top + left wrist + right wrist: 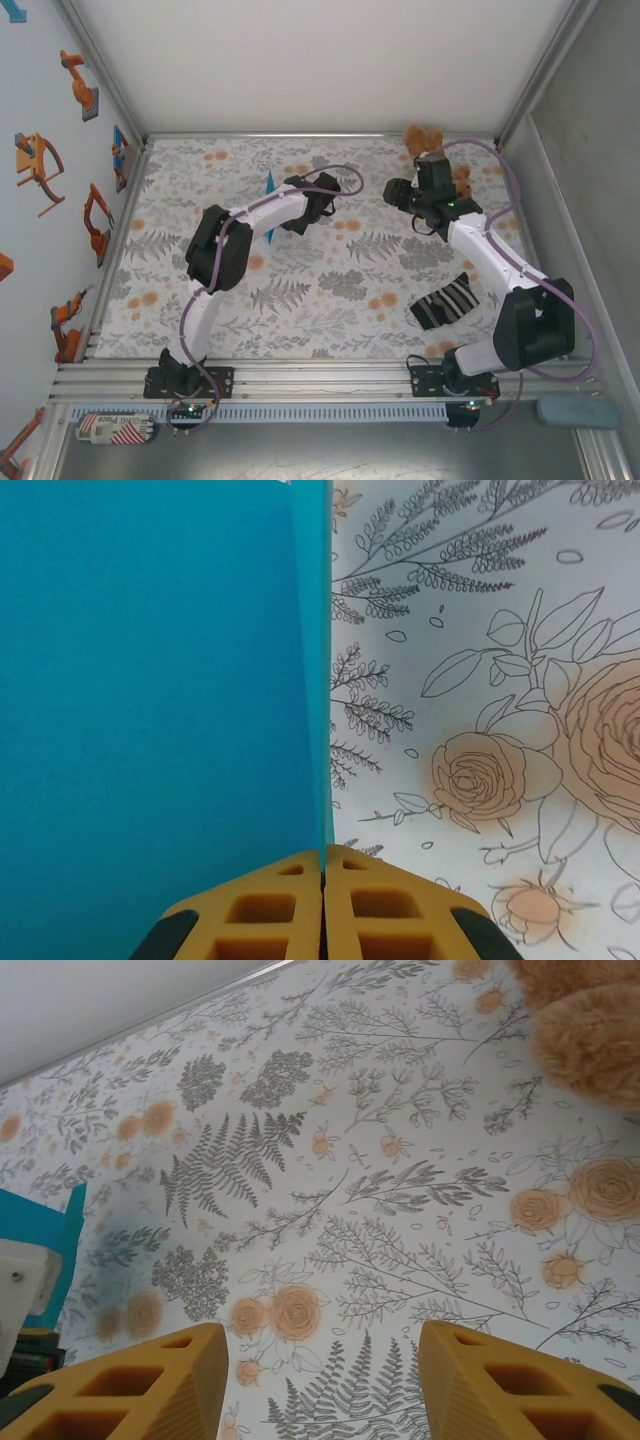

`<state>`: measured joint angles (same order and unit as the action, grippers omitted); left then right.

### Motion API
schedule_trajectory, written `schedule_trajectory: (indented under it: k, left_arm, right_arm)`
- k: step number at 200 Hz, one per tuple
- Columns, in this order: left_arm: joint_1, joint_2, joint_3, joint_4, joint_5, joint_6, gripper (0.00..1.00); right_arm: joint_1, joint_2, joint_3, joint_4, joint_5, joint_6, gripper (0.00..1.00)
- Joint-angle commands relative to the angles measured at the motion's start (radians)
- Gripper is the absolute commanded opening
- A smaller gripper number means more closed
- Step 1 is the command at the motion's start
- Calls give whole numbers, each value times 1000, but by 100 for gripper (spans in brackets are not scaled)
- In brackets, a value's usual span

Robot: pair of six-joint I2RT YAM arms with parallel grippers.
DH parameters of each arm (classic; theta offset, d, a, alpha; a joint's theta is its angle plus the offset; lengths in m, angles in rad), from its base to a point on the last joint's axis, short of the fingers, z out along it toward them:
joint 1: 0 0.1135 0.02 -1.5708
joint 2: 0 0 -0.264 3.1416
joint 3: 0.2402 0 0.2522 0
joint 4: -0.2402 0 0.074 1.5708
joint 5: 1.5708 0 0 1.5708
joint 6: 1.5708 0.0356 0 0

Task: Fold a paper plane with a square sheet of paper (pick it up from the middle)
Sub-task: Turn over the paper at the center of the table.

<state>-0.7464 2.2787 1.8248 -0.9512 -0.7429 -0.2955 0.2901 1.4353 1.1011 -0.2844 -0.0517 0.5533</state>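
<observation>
The square sheet of paper [150,680] is bright cyan-blue and stands on edge above the floral table, held in my left gripper [325,865], whose yellow fingers are shut on the fold along its middle. From above, the paper [269,206] shows as a thin upright blue sliver just left of the left gripper [288,216] at the back middle-left. My right gripper [398,196] hovers to the right of it, apart from the paper. Its fingers [150,1385] stand open over bare tablecloth, with the paper [40,1225] far off at the left edge of the right wrist view.
A brown teddy bear [428,142] sits at the back right, close behind the right wrist, and appears furry in the right wrist view's top corner [590,1030]. A dark striped cloth [445,300] lies at the front right. White walls enclose the floral table [330,290].
</observation>
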Motion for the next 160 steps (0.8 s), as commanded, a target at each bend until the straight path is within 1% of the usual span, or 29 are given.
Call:
schedule_trajectory:
  k: [1, 20, 36, 69, 102, 124, 143, 160]
  left_arm:
    - [-21, 45, 45, -73, -71, 16, 9]
    - [-35, 80, 68, -86, -85, 13, 11]
    - [-42, 97, 81, -89, -72, 3, 13]
    - [-51, 107, 96, -87, 28, -22, 17]
    - [-50, 89, 101, -79, 134, -58, 26]
    - [-52, 55, 90, -54, 247, -93, 30]
    - [-57, -6, 43, 4, 397, -136, 35]
    - [-61, -81, -35, 97, 546, -176, 39]
  right_arm:
    - [-15, -23, -14, -15, 36, 27, 52]
    - [-20, -14, -15, -15, 26, 45, 51]
    - [-22, -2, -15, -15, 18, 58, 50]
    - [-22, 18, -12, -14, -6, 78, 49]
    - [-22, 25, -21, -4, -29, 98, 49]
    - [-22, 30, -24, -1, -36, 106, 49]
    - [-22, 31, -24, 2, -39, 108, 48]
    - [-23, 33, -25, 3, -43, 111, 48]
